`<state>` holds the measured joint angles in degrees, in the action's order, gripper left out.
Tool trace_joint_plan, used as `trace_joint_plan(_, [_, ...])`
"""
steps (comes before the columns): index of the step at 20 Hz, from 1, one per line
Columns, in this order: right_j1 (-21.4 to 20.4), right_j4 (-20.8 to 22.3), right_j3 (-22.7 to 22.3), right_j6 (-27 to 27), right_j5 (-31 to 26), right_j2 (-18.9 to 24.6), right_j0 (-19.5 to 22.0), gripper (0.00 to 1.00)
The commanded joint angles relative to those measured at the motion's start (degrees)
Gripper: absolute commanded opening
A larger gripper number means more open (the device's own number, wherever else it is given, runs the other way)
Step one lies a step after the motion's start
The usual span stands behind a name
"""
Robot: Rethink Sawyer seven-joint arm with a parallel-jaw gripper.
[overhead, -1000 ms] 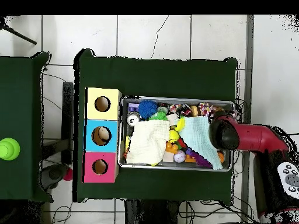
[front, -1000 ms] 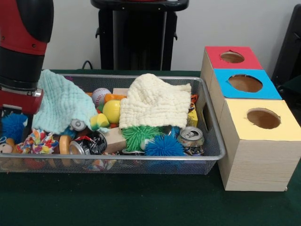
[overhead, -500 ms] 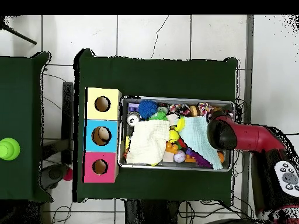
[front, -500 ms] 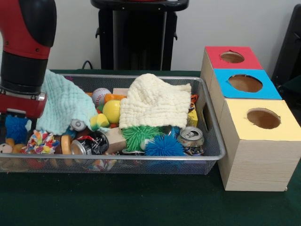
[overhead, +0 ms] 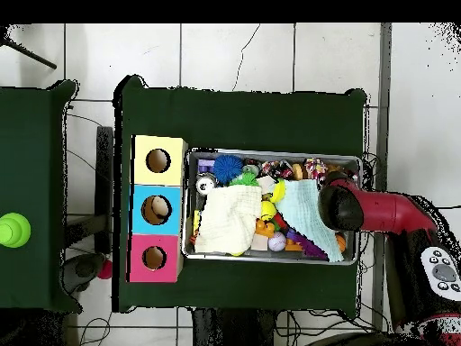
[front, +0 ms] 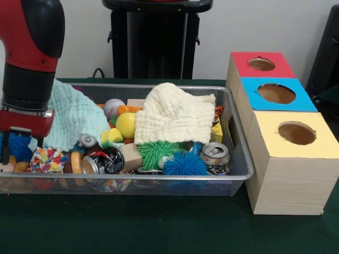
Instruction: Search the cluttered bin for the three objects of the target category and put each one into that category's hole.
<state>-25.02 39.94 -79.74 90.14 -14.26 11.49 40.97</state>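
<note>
The wire mesh bin (front: 235,172) is full of clutter, partly under a mint cloth (front: 74,119) and a cream cloth (front: 172,114). An orange, black-striped bit (front: 219,111) peeks out at the cream cloth's right edge; it may be the plush tiger. A small yellow-green soft thing (front: 112,136) lies mid-bin; I cannot tell if it is the duck. The red-topped box's hole (front: 261,64) is at the far right, but at the left in the overhead view (overhead: 154,258). My gripper (front: 16,151) reaches into the bin's left end beside the mint cloth, its tips hidden by clutter.
Blue-topped (front: 276,93) and yellow-topped (front: 296,133) boxes stand in a row with the red one. The bin holds green (front: 157,152) and blue (front: 184,164) spiky balls, a yellow ball (front: 126,125), a baseball (front: 113,107), crushed cans (front: 214,154) and a wooden block (front: 128,157).
My arm has shifted slightly right and lower in the front view, over the bin's left end, covering more of the blue spiky ball there. Some of the bin's contents look slightly shifted.
</note>
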Motion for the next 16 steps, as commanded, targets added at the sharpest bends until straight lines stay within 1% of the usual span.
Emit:
trace_joint_plan(1, [2.88,3.84,1.69,-3.33,-2.11,2.02,-0.66,1.00])
trace_joint_plan(3, [2.42,4.30,2.37,-4.75,-2.99,1.98,-0.52,1.00])
trace_joint_plan(8, [1.60,5.09,4.12,-10.56,-6.06,3.73,1.03,1.00])
trace_joint_plan(10, [1.97,4.91,4.57,-10.79,-6.10,4.51,1.78,1.00])
trace_joint_plan(13, [2.65,5.01,5.26,-10.64,-6.48,4.28,1.52,1.00])
trace_joint_plan(16, [3.32,5.55,5.27,-9.79,-5.37,3.79,1.41,1.00])
